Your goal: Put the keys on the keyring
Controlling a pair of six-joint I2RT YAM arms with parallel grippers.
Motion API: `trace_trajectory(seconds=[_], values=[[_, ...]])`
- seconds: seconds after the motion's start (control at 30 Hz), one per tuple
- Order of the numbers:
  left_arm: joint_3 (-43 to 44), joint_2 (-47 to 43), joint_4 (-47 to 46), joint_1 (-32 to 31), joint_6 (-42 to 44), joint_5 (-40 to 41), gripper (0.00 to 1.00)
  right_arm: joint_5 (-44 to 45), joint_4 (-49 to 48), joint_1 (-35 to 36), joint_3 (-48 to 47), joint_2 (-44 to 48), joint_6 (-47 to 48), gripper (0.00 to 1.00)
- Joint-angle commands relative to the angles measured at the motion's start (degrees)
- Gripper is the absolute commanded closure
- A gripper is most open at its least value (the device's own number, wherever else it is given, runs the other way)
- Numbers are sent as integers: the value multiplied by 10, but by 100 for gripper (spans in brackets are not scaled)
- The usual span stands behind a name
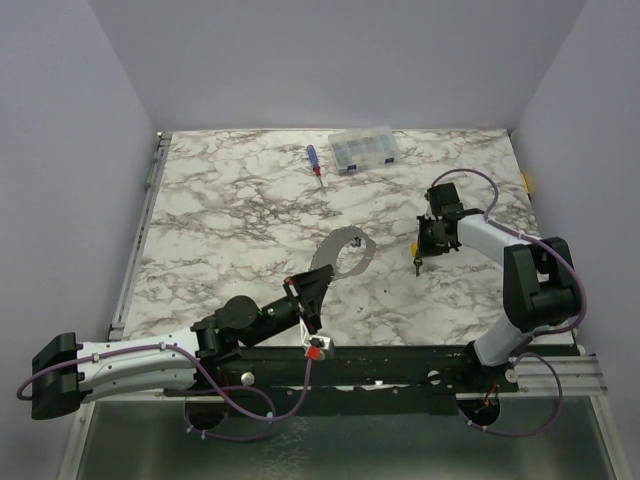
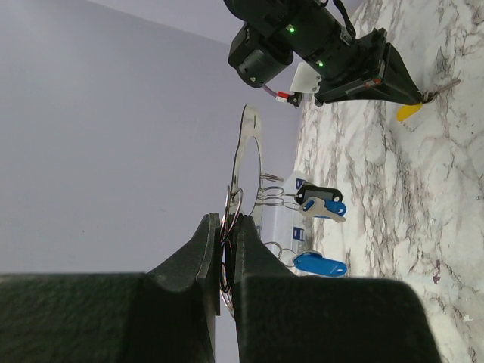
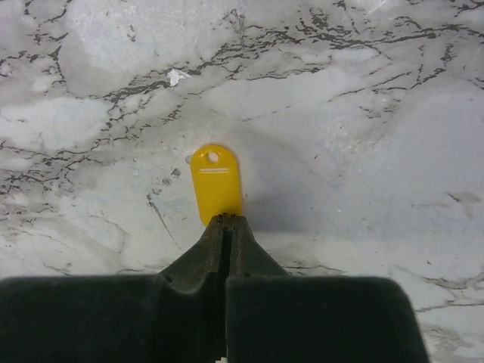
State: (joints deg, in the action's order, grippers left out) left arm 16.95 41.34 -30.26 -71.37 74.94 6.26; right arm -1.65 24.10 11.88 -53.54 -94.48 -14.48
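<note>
The large grey keyring (image 1: 346, 254) is held up roughly flat above the table's middle. My left gripper (image 1: 308, 292) is shut on its near rim. In the left wrist view the keyring (image 2: 246, 159) is seen edge-on, pinched between the fingertips (image 2: 208, 231). Blue keys (image 2: 321, 265) and a black-and-blue pair (image 2: 324, 205) hang from small wire loops on it. My right gripper (image 1: 419, 258) points down at the table to the right of the keyring. It is shut on the end of a yellow key (image 3: 215, 181), whose head lies just above the marble. The yellow key also shows in the left wrist view (image 2: 407, 112).
A blue-and-red screwdriver (image 1: 314, 162) and a clear compartment box (image 1: 364, 150) lie at the back of the marble table (image 1: 230, 220). Grey walls enclose the left, back and right sides. The black arm rail runs along the near edge.
</note>
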Motion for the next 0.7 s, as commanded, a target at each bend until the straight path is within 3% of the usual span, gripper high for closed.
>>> trace_trajectory(seconds=[0.0,0.67], values=[[3,-11,-12,-4,9,-13,100,-27,55,2,6,0,-6,100],[6,-3,-12,-4,-7,-20,100,-150,48,2,-26,184,-17,100]])
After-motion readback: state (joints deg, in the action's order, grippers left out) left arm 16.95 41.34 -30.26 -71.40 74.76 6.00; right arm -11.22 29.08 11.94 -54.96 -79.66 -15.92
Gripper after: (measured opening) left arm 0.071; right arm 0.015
